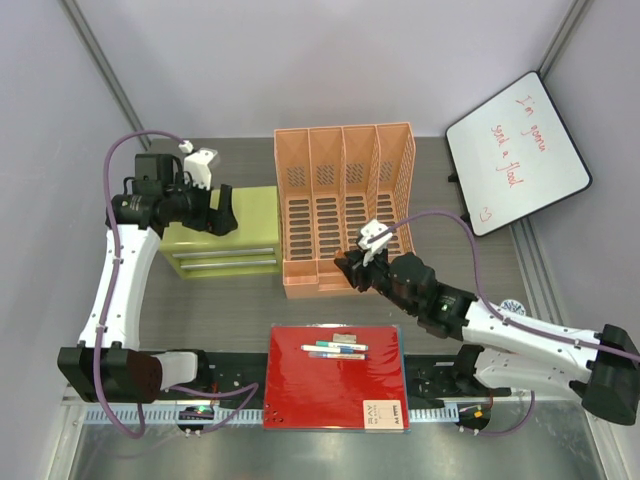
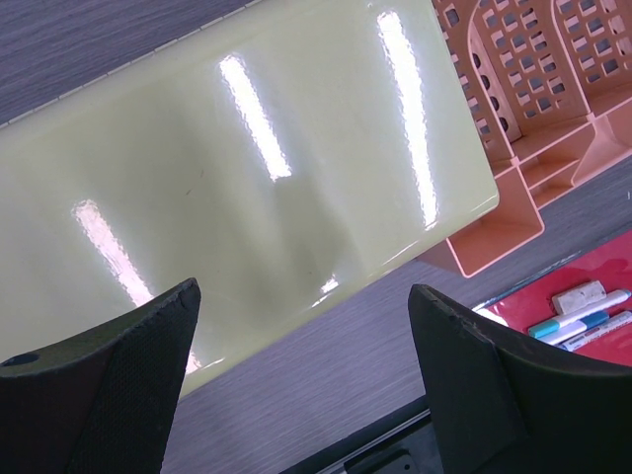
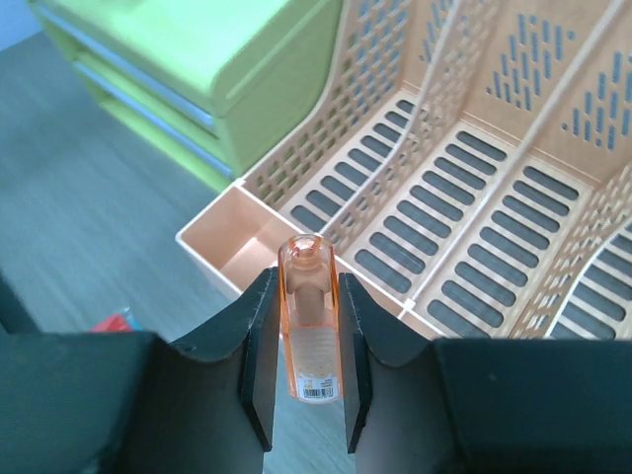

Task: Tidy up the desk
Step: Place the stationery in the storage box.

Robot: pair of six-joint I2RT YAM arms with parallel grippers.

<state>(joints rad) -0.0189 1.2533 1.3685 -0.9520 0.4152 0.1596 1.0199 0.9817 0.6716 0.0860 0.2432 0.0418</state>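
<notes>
The desk [image 1: 230, 310] is dark grey wood-grain. My right gripper [image 1: 350, 268] hovers at the front middle of the orange mesh file rack [image 1: 345, 200]. In the right wrist view the gripper [image 3: 304, 281] is shut on a small orange translucent highlighter [image 3: 308, 326], held pointing at the rack's small front tray [image 3: 232, 242]. My left gripper [image 1: 222, 210] is open and empty above the lime-green drawer cabinet [image 1: 225, 245]. In the left wrist view the gripper [image 2: 304, 286] has its jaws wide apart over the cabinet's glossy top [image 2: 247, 158].
A red folder [image 1: 335, 395] lies at the desk's near edge with three pens [image 1: 335, 350] and a small white eraser [image 1: 345, 338] on it. A whiteboard [image 1: 517, 152] with red writing leans at the back right. A black strip and metal rail [image 1: 150, 410] edge the front.
</notes>
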